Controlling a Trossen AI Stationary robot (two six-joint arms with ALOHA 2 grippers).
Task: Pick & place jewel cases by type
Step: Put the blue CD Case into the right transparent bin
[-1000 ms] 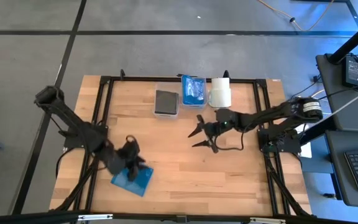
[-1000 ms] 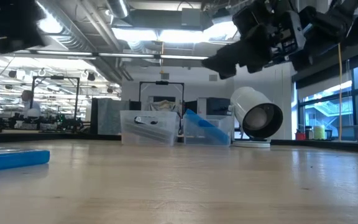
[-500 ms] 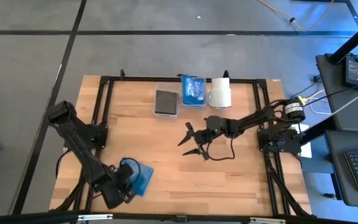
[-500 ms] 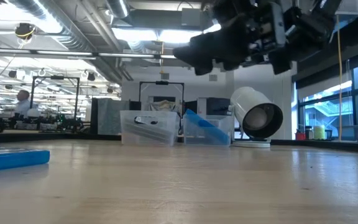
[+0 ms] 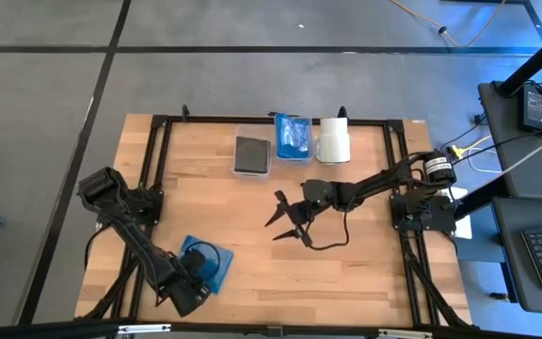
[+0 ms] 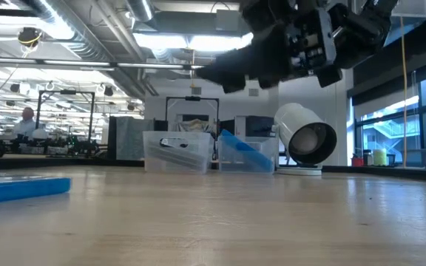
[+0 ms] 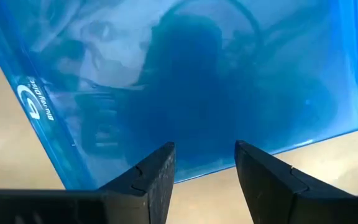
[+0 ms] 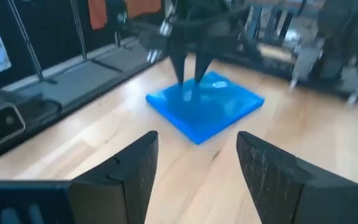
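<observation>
Pick step. Left gripper (image 7: 199,163), fingers spread, hovers over blue jewel case (image 5: 207,265) lying flat at table's near-left. Right gripper (image 5: 285,218) spread, mid-table. Next, likely: descend and pinch an edge.

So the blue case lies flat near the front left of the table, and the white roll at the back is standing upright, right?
Not quite. The blue case does lie flat at the front left, but the white roll lies on its side; the low view shows its open end facing the camera.
</observation>
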